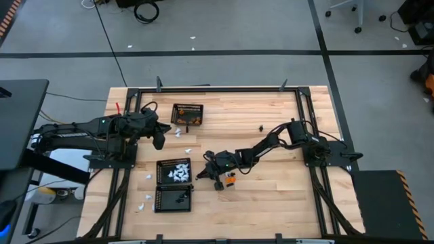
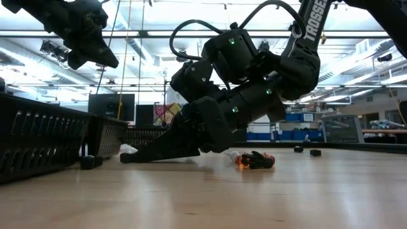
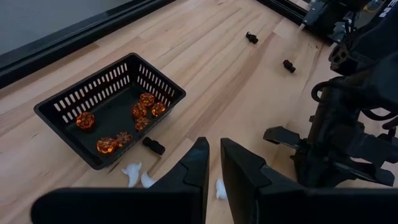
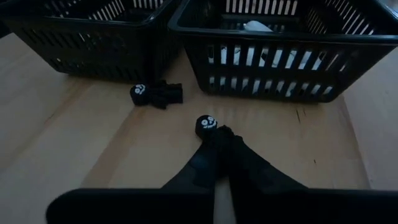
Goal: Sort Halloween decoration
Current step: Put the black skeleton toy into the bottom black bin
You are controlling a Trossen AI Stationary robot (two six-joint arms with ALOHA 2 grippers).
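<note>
Here the right gripper [image 4: 219,142] sits low on the table, fingers clenched on a black skull-faced piece [image 4: 206,124]. Likely light, hard, easily flicked; best pinched across its body. Left gripper [image 3: 213,167] hovers near the orange basket [image 3: 62,106], nearly closed, empty.

Three baskets [image 1: 188,113] left of centre, pieces [image 1: 230,179] scattered between

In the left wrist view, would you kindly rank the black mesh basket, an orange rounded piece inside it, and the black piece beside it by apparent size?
1. Black mesh basket, clearly largest.
2. Black piece beside it and an orange rounded piece inside: too alike to rank.
</note>
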